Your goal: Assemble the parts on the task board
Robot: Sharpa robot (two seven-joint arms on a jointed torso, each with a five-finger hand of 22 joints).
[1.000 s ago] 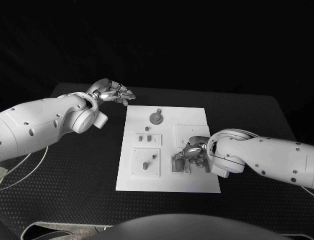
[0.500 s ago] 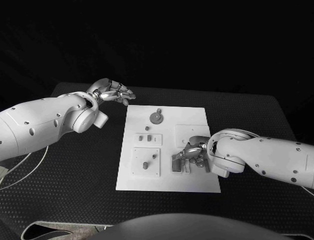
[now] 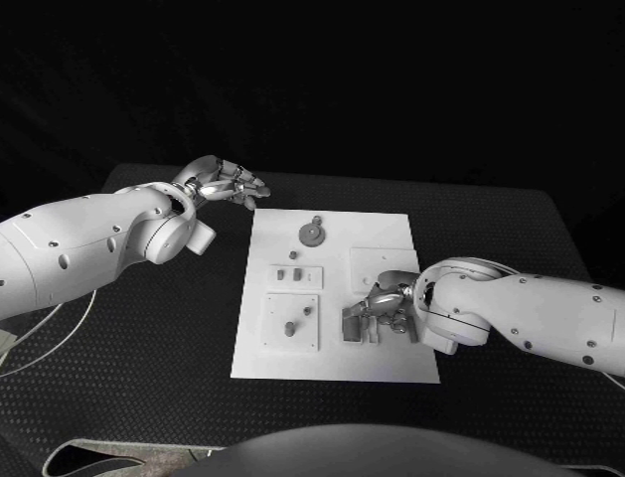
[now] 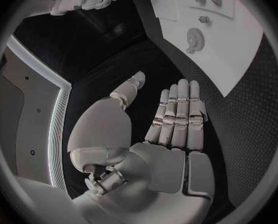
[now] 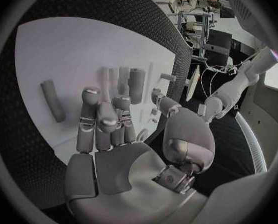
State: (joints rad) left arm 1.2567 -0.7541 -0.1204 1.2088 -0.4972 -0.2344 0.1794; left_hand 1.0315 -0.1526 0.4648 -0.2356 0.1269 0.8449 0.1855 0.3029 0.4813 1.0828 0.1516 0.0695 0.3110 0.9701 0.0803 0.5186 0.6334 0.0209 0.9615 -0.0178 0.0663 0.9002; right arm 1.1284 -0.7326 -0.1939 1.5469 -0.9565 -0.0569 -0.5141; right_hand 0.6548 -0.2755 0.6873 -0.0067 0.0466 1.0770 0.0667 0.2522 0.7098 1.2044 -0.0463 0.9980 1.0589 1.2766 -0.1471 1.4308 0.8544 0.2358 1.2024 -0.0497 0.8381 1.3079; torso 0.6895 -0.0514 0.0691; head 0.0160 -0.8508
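Over the near right part of the flat white rectangular task board (image 3: pixel 335 298), the right hand (image 3: pixel 381 310) is down among a cluster of small grey parts (image 3: pixel 355 323). From the right wrist view its fingers (image 5: pixel 101 122) curl toward the board with a grey cylinder lying in a tray and an empty white tray just beyond the fingertips, and a loose grey cylindrical pin (image 5: pixel 52 100) lies flat on the white plate off to one side. Whether anything is actually pinched between those fingers, I cannot tell; the head view hides the contact and the wrist view shows no clear clamp.

Out past the board's far left corner, the left hand (image 3: pixel 227 184) hovers above the black textured counter (image 3: pixel 155 328), holding nothing; the left wrist view shows its fingers (image 4: pixel 179 112) straight and side by side, thumb held apart.

My read: this is a seating or picking step at that cluster. To do it well, the right hand wants small, slow finger motion, keeping the part flat and in line with its tray, pressing straight down rather than sideways, so neighbouring parts aren't nudged. The round grey gear-like disc (image 3: pixel 312 234) near the board's far edge sits well apart, out of harm's way.
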